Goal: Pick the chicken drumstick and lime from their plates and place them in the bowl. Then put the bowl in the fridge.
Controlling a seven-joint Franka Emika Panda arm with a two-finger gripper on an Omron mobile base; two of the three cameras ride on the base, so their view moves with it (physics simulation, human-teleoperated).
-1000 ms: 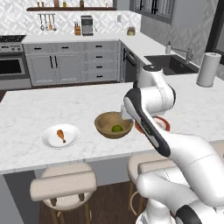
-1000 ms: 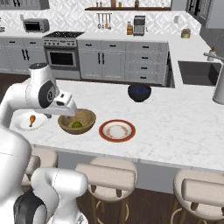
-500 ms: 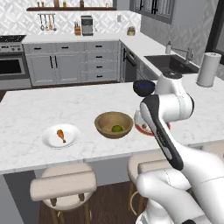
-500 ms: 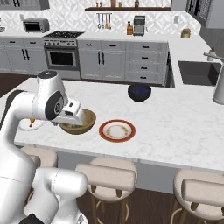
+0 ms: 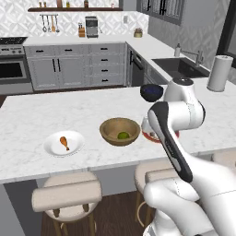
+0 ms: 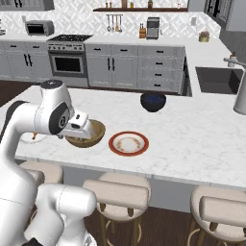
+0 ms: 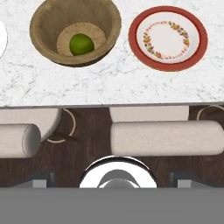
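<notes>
White all over, this arm [image 5: 184, 152]: glossy, rounded shells, fat tubular links swelling into bulbous joints. A dark charcoal strip runs the length of the long link [image 5: 168, 140] in the left base view, like an inlaid band. From the right base view, a dark round cap [image 6: 63, 119] sits on the side of a joint, a grey disc [image 6: 51, 84] tops the upper housing, and the base [image 6: 62, 211] bulges smooth and white.

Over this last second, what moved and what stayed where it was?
The arm has swung from over the bowl toward the robot's right and pulled back off the counter; nothing is held. The lime stays in the bowl, the chicken drumstick stays on its white plate.
</notes>
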